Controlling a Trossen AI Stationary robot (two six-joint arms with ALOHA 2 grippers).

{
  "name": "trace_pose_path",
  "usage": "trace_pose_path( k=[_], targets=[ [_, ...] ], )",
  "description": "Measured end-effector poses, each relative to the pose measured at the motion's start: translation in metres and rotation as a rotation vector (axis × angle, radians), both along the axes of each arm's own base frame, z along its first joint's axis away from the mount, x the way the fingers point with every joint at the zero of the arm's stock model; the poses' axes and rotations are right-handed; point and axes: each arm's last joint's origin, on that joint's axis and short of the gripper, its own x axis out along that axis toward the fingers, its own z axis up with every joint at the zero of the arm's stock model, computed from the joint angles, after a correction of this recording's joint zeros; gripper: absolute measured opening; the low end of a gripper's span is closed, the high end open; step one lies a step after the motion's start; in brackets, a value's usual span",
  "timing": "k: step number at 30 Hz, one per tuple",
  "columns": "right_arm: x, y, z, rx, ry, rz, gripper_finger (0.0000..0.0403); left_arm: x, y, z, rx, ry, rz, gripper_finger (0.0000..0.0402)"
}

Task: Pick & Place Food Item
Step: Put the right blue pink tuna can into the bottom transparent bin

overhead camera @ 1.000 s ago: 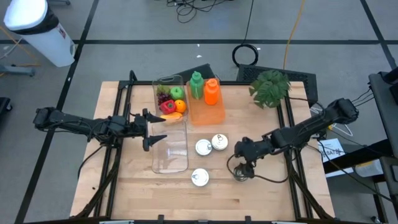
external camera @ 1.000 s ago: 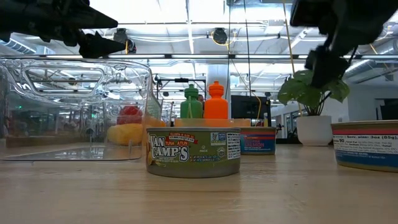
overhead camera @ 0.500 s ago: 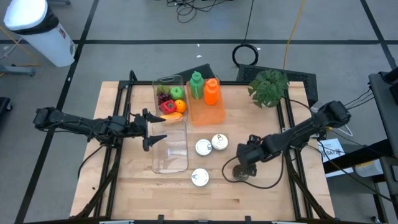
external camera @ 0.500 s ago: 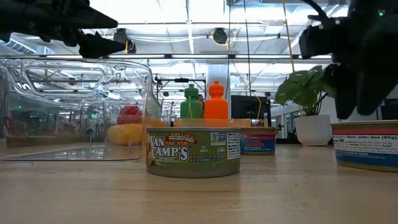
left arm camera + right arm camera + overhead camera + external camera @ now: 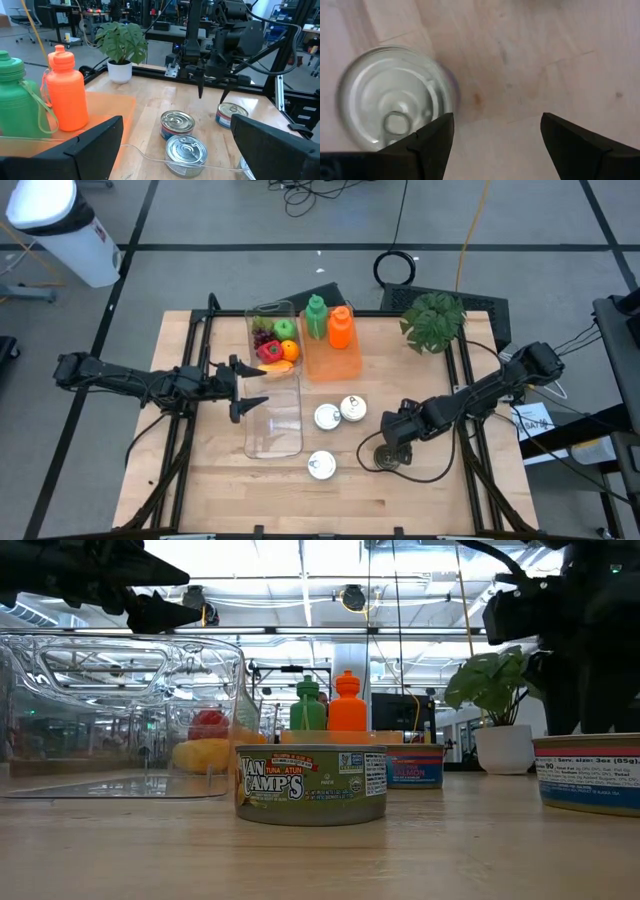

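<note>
The right gripper hangs low over the front right part of the table, pointing down, and its fingers stand apart with nothing between them except bare wood. A tin can stands on the table directly under it; in the right wrist view the can lies to one side of the gap, beside one finger, and I cannot tell if the finger touches it. Near it, another can stands at the front of the table, and two more cans stand close together a little farther back. The left gripper waits over the clear empty container on the left of the cans, with its fingers wide apart and holding nothing. Behind this container, a second clear container holds toy fruit, red, orange and yellow pieces. Beside it, an orange tray carries a green bottle and an orange bottle. A potted plant stands at the far right corner.
</note>
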Motion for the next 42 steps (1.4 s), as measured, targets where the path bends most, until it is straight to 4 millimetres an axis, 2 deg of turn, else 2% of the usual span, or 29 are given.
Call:
trace_pose_path(
  k=[7, 22, 28, 35, 42],
  targets=[
    [0.002, 0.002, 0.000, 0.028, -0.011, 0.016, 0.0280, 0.000, 0.000, 0.000, 0.000, 0.000, 0.000, 0.0382],
    [-0.014, -0.011, -0.026, -0.173, 0.013, -0.026, 0.0280, 0.000, 0.000, 0.000, -0.001, 0.001, 0.000, 0.0377],
    [-0.020, -0.017, -0.031, -0.196, 0.058, -0.076, 0.0280, 0.000, 0.000, 0.000, -0.001, 0.000, 0.000, 0.0385],
    [-0.031, -0.030, -0.042, -0.218, 0.147, -0.160, 0.0259, 0.000, 0.000, 0.000, -0.001, 0.001, 0.000, 0.0384],
    [-0.032, -0.034, -0.043, -0.204, 0.173, -0.206, 0.0232, 0.000, 0.000, 0.000, -0.001, 0.000, 0.000, 0.0377]
  ],
)
